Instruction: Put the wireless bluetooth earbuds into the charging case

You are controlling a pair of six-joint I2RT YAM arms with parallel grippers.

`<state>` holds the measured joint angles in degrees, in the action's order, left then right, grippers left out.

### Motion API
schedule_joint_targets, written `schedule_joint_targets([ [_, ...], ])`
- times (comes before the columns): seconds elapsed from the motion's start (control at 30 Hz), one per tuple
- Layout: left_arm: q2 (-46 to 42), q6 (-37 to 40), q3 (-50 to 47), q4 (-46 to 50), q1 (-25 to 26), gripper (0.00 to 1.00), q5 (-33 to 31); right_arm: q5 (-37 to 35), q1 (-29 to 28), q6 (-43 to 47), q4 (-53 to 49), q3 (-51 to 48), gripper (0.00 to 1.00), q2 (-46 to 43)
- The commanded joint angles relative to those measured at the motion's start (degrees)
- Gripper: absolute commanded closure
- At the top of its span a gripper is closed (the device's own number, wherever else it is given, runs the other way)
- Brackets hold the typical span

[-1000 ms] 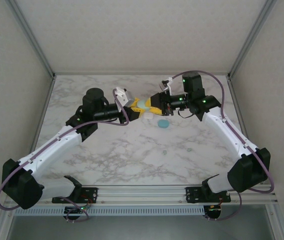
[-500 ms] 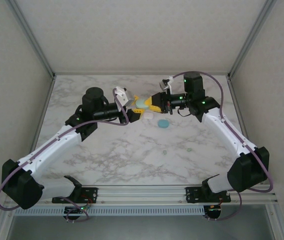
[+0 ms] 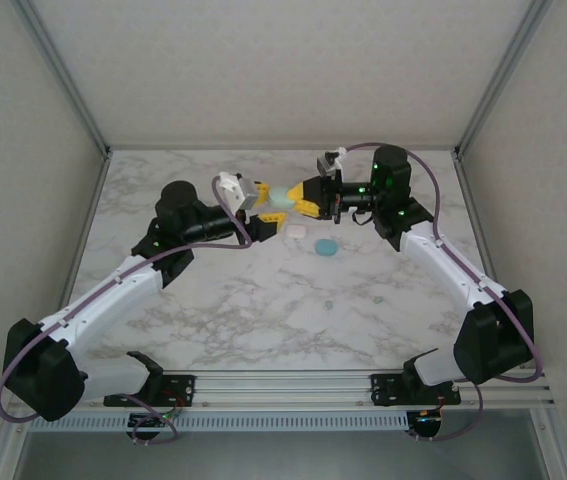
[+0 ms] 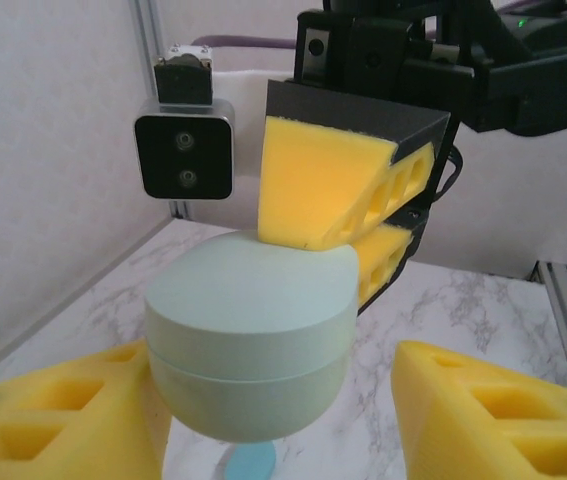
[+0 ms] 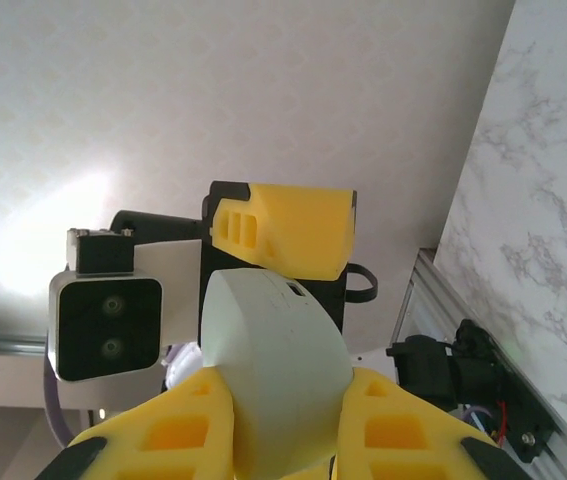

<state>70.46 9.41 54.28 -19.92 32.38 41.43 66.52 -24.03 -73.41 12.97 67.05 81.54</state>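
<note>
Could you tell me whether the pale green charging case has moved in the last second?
Yes. The pale green charging case, held in the right pincer, has shifted up the top view, away from the light blue disc.

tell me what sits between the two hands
The pale green charging case: the right hand clamps it, the left hand stands open around it. Clearest in the left wrist view.

The grey-veined marble worktop (image 3: 263, 325) is being enclosed by pale textured walls (image 3: 283, 70). Metal posts (image 3: 63, 75) are being seen at its back corners, a metal rail (image 3: 283, 383) along its near edge.
</note>
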Motion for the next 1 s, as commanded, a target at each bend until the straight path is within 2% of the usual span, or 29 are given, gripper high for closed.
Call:
schedule_joint_targets([
  [0.0, -1.0, -2.7, -0.5, -5.4, -0.3, 0.45, 2.6, 1.1, 0.5, -2.6, 4.8, -1.0, 0.87, -0.3],
  [0.1, -0.9, -2.4, -0.1, -4.9, -0.3, 0.47, 2.9, 0.9, 0.4, -2.4, 4.4, -1.0, 0.86, -0.3],
  [0.57, 1.0, -4.7, 1.4, -5.6, -0.2, 0.46, 2.7, 1.2, 0.3, 1.5, 0.1, -0.4, 0.86, -0.9],
  [0.97, 1.3, -2.8, 3.3, -0.8, 0.1, 0.56, 3.4, 1.1, 0.2, 2.4, -0.9, 0.1, 0.85, -0.6],
])
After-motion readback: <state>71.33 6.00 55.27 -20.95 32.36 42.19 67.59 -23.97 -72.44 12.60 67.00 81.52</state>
